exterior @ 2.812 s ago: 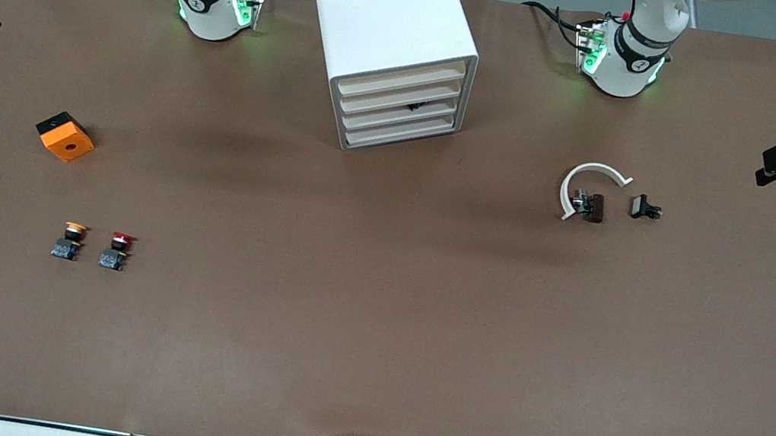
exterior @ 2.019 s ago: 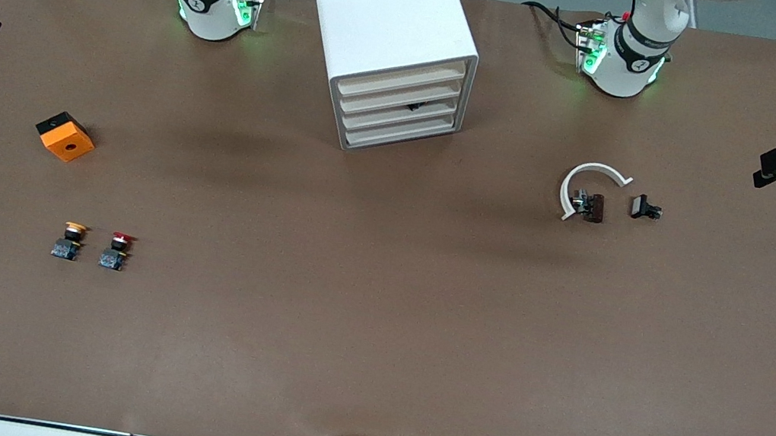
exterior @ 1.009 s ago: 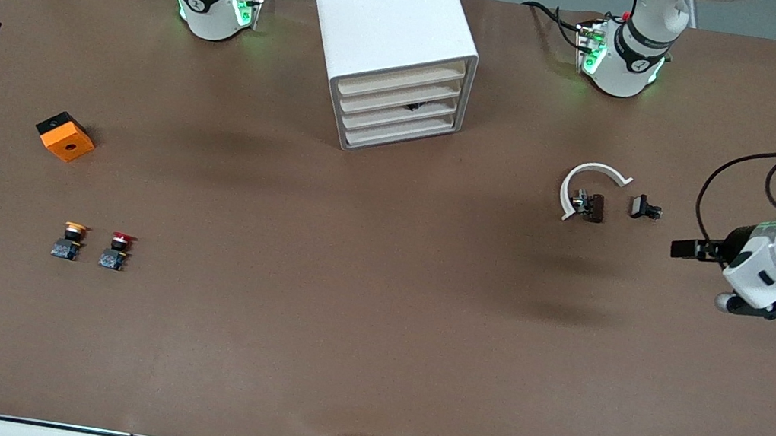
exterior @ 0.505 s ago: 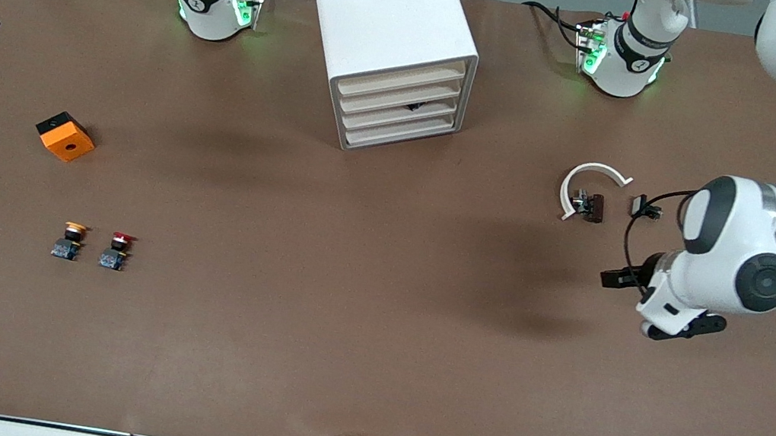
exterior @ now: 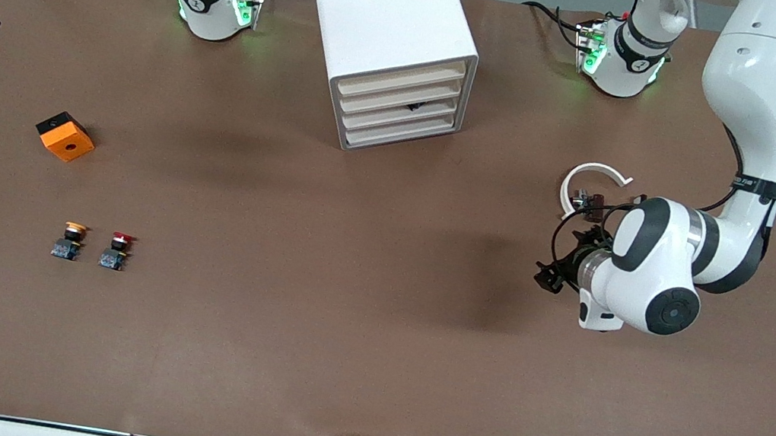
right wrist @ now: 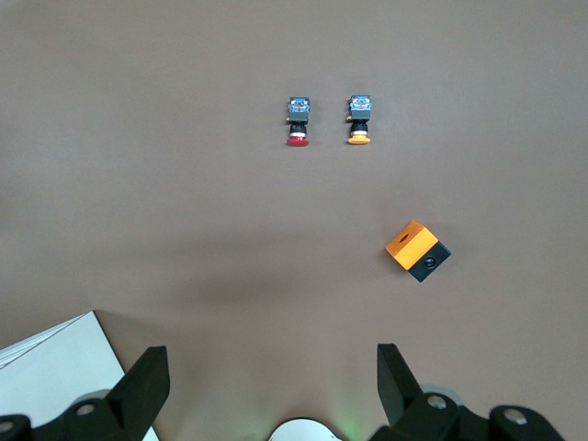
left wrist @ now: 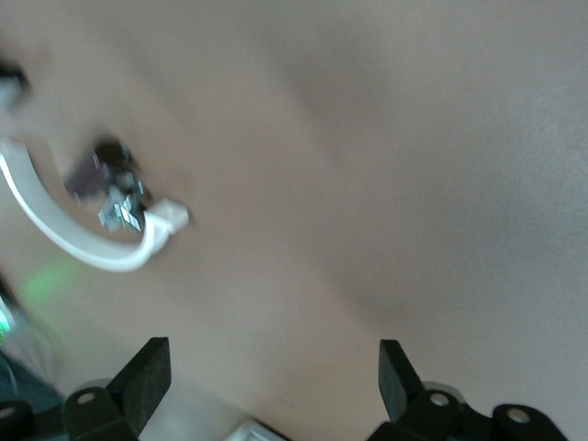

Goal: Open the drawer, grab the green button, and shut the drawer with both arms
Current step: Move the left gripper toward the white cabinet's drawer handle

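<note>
Four flush drawer fronts, the drawer (exterior: 403,107) third down looks light but gripless, so I judge I'd hook its edge; left pincer (exterior: 551,271) wide over bare worktop (exterior: 370,338), right pincer (right wrist: 271,386) wide, waiting.

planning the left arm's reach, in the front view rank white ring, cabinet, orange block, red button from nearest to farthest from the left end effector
From the left end effector, over the table:
1. White ring, just by it, at the left arm's end.
2. Cabinet, mid-table between the bases.
3. Red button, toward the right arm's end.
4. Orange block, farther toward that end.
</note>
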Tool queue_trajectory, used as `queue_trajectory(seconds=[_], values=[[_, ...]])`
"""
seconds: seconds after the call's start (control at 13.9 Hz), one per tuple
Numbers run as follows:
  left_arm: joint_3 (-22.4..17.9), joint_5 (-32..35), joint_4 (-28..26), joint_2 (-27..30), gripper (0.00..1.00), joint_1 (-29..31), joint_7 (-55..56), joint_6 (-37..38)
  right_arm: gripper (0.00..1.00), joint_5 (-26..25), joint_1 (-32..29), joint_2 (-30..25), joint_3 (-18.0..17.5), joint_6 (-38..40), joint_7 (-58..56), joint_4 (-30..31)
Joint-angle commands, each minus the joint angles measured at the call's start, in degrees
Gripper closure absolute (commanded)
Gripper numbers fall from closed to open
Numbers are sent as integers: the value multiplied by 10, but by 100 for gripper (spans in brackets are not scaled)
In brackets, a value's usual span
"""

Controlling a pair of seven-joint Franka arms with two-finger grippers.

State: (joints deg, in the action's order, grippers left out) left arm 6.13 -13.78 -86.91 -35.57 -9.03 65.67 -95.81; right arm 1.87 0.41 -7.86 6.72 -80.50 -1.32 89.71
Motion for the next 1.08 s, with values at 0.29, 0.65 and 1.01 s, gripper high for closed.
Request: queue_trajectory(seconds=[0.29,0.65,1.01], values=[[6,-140,61,-64,0,6,247,74,0,-2,-10,42,-2,4,-3,-12],[7,-237,74,-121,0,7,450,170,0,-4,-12,61,-2,1,-59,-18],[26,-317,72,-161,0,2,609,254,0,-5,-11,116,-3,3,-60,-28]])
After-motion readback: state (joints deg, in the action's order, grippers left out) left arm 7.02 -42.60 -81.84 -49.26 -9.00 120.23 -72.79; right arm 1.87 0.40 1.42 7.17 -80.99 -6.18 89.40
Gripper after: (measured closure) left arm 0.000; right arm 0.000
